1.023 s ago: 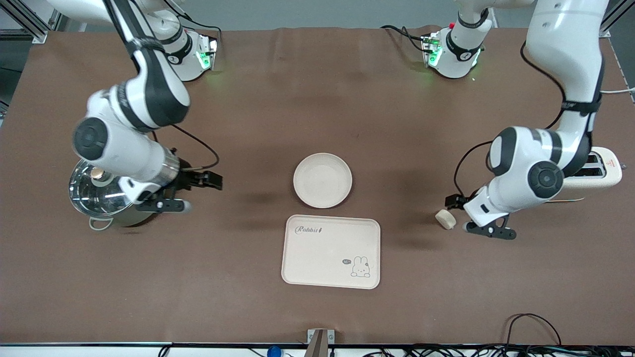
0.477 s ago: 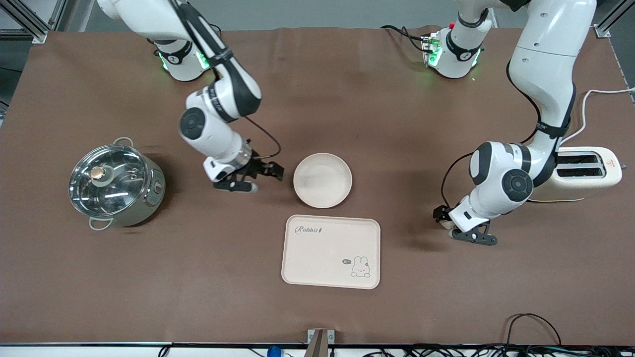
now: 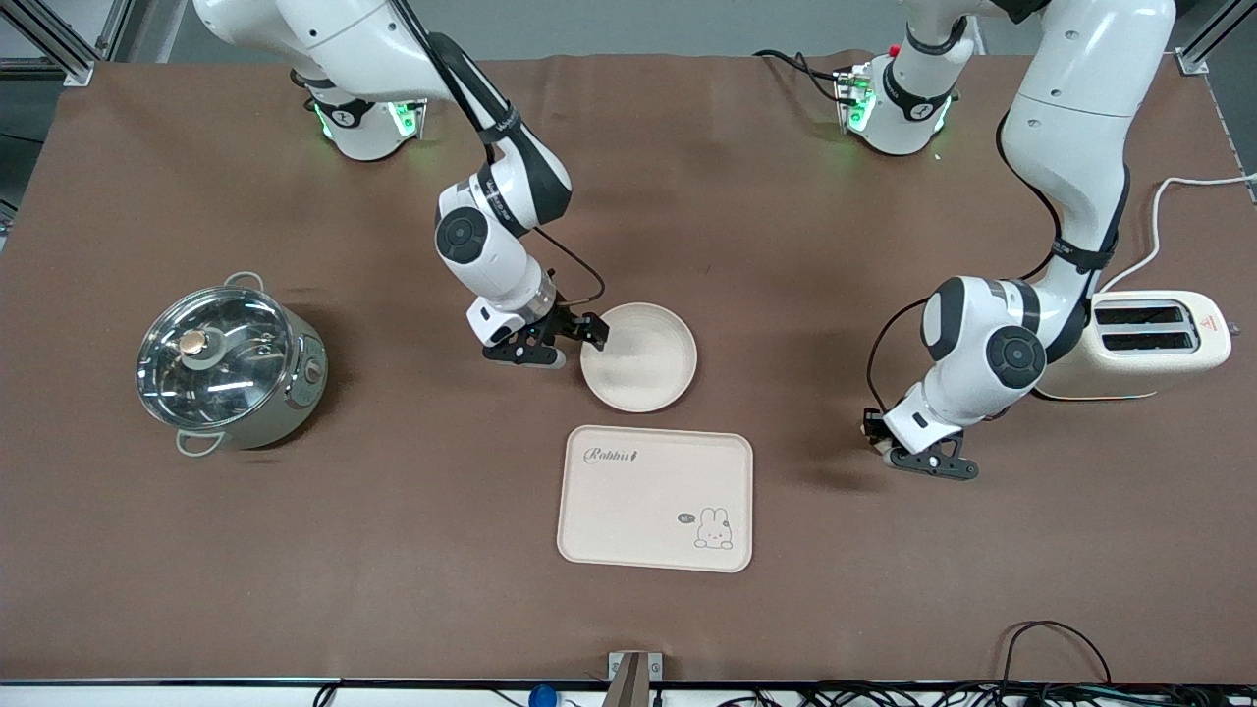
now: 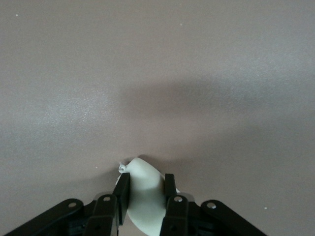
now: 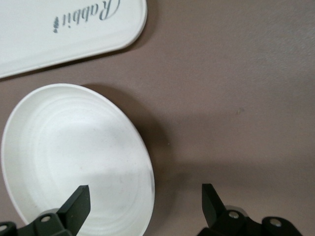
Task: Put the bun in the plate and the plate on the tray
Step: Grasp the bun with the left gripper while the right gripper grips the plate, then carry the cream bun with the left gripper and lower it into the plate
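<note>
A brown cloth covers the table [image 3: 295,550], and both robot bases stand along its far edge. In the middle of the table lies the plate [image 3: 643,368], round and cream-white, and nearer to the front camera, just apart from it, lies the tray [image 3: 638,501] with the word "Rabbit" and a small rabbit drawing.

The right gripper [image 3: 589,334] is low at the plate's rim, on the side toward the right arm's end of the table. Its fingers [image 5: 76,206] are spread wide; in the right wrist view the rim runs between them, one finger over the dish and one over the cloth. I cannot tell if they touch the plate.

The left gripper [image 3: 879,442] is low over the cloth toward the left arm's end, near the toaster [image 3: 1159,339]. Its fingers [image 4: 123,189] are pressed on the bun [image 4: 145,191], which stands on its edge between them. In the front view the bun is almost hidden under the gripper.

A steel pot [image 3: 231,368] with a glass lid stands toward the right arm's end.
</note>
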Controlling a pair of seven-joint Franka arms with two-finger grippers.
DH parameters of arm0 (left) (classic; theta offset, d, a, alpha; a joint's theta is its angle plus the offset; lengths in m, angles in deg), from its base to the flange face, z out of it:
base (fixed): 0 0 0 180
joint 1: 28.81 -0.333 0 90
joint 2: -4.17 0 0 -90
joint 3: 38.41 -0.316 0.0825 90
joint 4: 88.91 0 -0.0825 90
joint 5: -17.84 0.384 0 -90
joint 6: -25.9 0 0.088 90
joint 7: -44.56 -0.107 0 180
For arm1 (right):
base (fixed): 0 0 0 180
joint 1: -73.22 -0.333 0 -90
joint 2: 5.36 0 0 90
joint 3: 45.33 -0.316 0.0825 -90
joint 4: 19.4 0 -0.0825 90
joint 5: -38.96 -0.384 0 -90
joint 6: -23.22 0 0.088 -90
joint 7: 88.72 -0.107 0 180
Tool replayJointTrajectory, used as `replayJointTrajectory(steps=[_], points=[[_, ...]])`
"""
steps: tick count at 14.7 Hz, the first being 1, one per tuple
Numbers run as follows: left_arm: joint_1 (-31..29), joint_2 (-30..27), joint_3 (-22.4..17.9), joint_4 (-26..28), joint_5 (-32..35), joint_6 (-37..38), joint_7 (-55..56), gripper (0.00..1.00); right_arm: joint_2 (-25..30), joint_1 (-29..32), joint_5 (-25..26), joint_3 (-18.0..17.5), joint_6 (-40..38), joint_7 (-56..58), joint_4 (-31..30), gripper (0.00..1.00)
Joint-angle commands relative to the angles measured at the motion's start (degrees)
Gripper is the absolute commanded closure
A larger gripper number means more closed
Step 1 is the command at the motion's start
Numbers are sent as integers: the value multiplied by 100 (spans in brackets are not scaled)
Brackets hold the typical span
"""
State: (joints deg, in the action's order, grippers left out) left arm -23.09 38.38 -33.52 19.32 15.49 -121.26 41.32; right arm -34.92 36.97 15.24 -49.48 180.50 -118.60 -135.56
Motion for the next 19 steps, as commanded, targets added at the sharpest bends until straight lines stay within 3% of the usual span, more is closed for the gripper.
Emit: replayJointTrajectory(steps=[1, 6, 10, 14, 15, 16, 17, 18, 19], points=[[17, -187, 161, 128, -142, -32, 24, 89, -208, -153, -143, 64, 75, -202, 207, 0], [165, -231, 881, -556, -169, 915, 1900, 91, -515, -259, -143, 64, 321, -229, 313, 0], [1051, -161, 926, -917, -151, 1067, 3878, 90, -682, -285, -125, 64, 549, -229, 349, 0], [1949, 278, 926, -1506, -142, 1067, 5585, 89, -806, -321, -125, 64, 717, -229, 349, 0], [2090, 322, 926, -1533, -125, 1032, 5814, 83, -806, -321, -125, 64, 717, -229, 349, 0], [2152, 358, 917, -1533, -125, 1014, 5895, 56, -806, -321, -125, 64, 717, -229, 349, 0], [2153, 367, 909, -1516, -107, 996, 5904, 9, -806, -321, -125, 64, 717, -229, 349, 0], [2161, 367, 900, -1507, -107, 988, 5904, 0, -806, -321, -125, 64, 717, -229, 349, 0], [2153, 367, 908, -1515, -107, 987, 5922, 0, -806, -321, -125, 64, 725, -220, 349, 1]])
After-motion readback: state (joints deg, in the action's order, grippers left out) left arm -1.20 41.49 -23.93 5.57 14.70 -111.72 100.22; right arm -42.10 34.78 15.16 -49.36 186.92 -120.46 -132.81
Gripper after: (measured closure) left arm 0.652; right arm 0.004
